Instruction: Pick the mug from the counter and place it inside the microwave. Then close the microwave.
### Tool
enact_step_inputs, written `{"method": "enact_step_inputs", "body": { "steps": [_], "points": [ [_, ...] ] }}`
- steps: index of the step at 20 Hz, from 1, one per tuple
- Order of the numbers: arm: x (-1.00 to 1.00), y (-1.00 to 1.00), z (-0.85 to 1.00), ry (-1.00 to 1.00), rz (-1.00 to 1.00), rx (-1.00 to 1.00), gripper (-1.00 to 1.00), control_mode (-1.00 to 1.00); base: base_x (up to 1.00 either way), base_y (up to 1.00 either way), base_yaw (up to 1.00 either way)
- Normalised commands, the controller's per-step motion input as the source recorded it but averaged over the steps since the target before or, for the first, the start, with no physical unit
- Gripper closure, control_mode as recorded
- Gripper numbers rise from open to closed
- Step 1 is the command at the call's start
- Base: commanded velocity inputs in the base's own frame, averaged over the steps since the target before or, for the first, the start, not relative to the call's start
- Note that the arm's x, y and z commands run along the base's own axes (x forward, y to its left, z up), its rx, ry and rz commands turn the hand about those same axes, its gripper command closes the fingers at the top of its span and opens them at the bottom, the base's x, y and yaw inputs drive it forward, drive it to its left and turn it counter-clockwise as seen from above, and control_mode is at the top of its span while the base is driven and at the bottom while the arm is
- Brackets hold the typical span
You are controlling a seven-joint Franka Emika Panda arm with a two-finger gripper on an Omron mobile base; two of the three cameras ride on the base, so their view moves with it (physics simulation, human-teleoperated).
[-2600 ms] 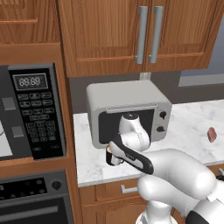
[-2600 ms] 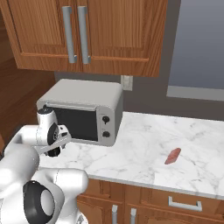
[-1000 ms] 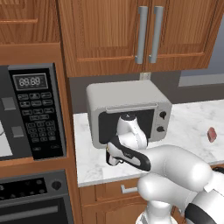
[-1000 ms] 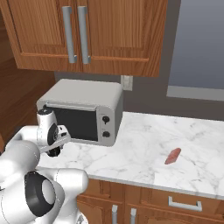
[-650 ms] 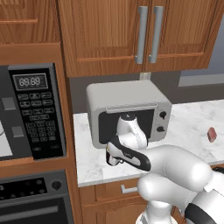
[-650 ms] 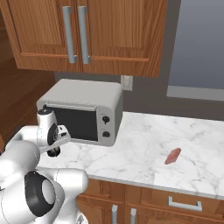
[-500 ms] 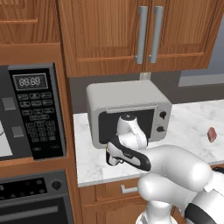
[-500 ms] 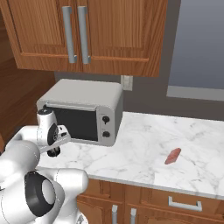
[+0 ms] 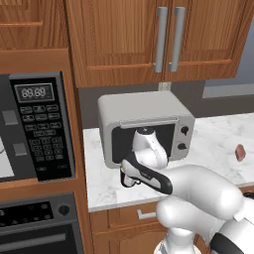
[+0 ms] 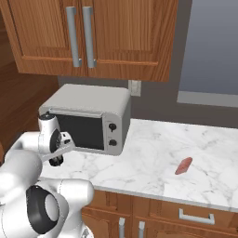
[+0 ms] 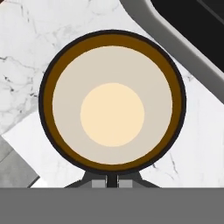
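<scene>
**Mug handle between the fingers: grip and lift it**

Mug (image 11: 112, 103) sits on the counter (image 9: 99, 188), in front of the grey oven (image 9: 144, 126). The gripper (image 9: 127, 176) is down at its side, fingers around the handle. I cannot tell if the fingers are spread or pinching. I think squeezing the handle gently and going slowly up works best.

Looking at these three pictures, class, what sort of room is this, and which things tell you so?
A home kitchen, rendered rather than real. A white marble counter carries a light-grey toaster oven, wooden wall cabinets hang above, and a black microwave keypad sits built in at the left over an oven.
</scene>
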Motion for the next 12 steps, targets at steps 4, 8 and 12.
{"method": "enact_step_inputs", "body": {
  "steps": [4,8,12],
  "points": [
    [-0.23,-0.07,0.61,0.0,-0.06,0.0,1.0,-1.0,0.0,0.0,0.0],
    [-0.24,-0.05,0.67,0.0,-0.11,0.0,1.0,-1.0,0.0,0.0,0.0],
    [-0.24,-0.21,0.53,0.0,-0.17,0.0,1.0,-1.0,0.0,0.0,0.0]
  ]
}}
